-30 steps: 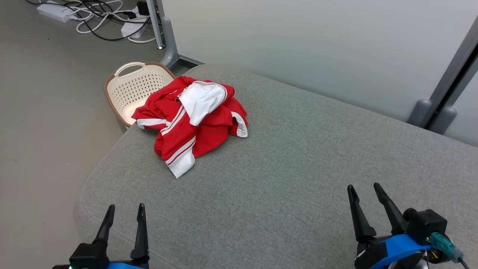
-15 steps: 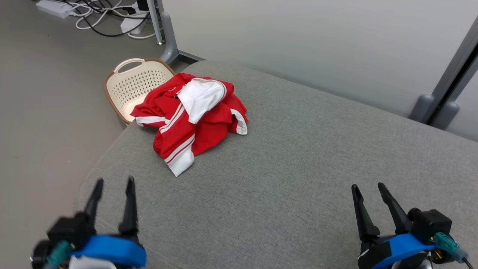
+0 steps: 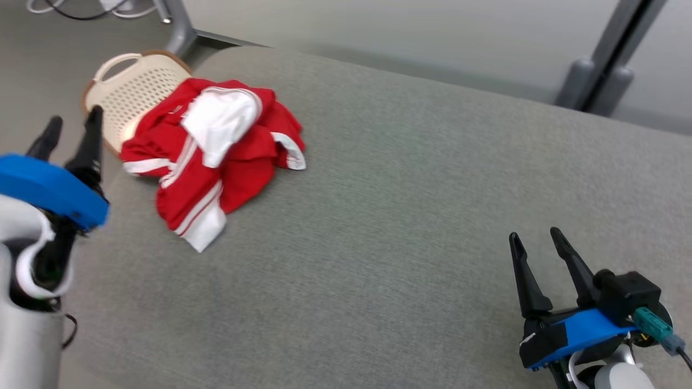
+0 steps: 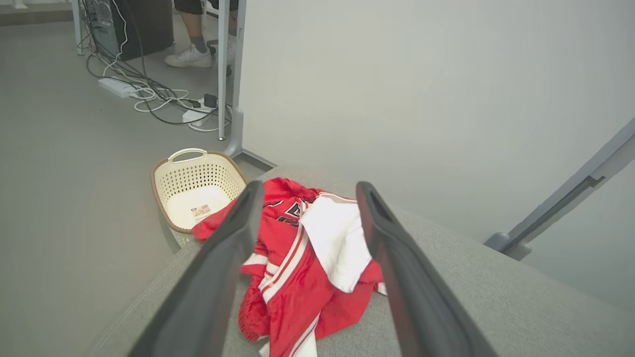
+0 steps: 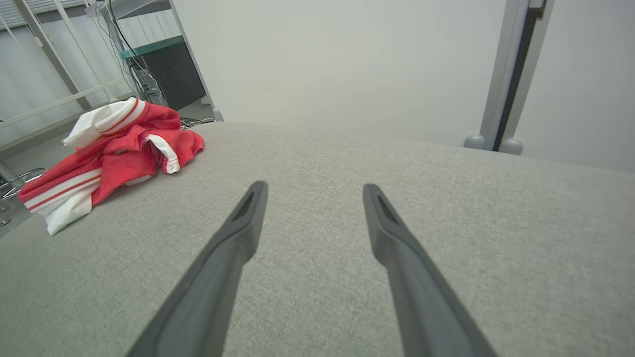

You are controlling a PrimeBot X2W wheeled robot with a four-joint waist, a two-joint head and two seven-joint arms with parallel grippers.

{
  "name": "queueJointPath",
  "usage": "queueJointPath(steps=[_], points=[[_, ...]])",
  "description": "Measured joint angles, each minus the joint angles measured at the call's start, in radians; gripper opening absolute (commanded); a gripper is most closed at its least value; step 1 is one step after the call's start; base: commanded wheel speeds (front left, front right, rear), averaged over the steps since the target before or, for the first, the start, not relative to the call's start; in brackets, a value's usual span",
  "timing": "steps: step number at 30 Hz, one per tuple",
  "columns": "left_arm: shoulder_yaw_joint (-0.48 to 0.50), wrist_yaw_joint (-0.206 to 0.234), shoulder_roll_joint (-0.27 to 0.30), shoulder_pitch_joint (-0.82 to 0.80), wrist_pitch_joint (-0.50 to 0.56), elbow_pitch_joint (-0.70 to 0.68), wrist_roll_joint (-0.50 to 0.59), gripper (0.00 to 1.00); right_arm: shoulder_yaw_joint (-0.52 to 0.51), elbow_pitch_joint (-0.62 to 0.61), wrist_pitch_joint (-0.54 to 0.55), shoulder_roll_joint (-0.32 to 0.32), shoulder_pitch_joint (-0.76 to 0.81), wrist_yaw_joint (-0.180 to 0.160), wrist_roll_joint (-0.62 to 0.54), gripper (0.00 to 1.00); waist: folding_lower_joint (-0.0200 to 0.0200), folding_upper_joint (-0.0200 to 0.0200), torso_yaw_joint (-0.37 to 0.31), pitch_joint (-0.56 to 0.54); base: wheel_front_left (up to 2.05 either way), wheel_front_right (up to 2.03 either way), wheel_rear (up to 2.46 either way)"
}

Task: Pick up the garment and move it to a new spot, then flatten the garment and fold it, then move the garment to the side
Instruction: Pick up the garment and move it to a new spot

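Garment lies crumpled on the grey surface, ungrasped; left hand and right hand spread, empty; every step remains.

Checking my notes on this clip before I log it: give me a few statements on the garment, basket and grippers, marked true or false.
1. The garment lies crumpled on the cushion. True.
2. The left gripper holds the garment. False: it is open and empty.
3. The basket stands on the floor by the cushion. True.
4. The right gripper is shut. False: it is open over bare cushion.
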Motion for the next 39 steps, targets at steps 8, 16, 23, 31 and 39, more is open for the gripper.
queueJointPath(steps=[8,16,23,31,39], points=[[0.092,0.051,0.051,-0.162,0.206,0.167,-0.145,1.00,0.022,-0.061,0.024,0.000,-0.029,0.000,-0.018,1.00,0.0000,0.0000,-0.117,0.100,0.00,0.00,0.00],[0.138,0.154,0.127,-0.194,0.331,0.222,-0.167,1.00,0.019,-0.111,0.029,-0.001,-0.050,0.000,-0.028,1.00,0.0001,0.0000,-0.243,0.212,0.00,0.00,0.00],[0.151,0.192,0.154,-0.194,0.328,0.247,-0.150,1.00,0.021,-0.144,0.028,-0.001,-0.067,0.000,-0.028,1.00,0.0001,0.0000,-0.315,0.312,0.00,0.00,0.00],[0.123,0.217,0.157,-0.189,0.342,0.327,-0.126,0.00,0.016,-0.139,0.023,0.000,-0.095,0.000,-0.022,1.00,0.0001,0.0000,-0.358,0.356,0.00,0.00,0.00],[0.128,0.184,0.167,-0.175,0.304,0.340,-0.130,0.00,0.017,-0.098,0.006,-0.001,-0.096,0.000,0.000,1.00,0.0000,0.0000,-0.352,0.294,0.00,0.00,0.00]])
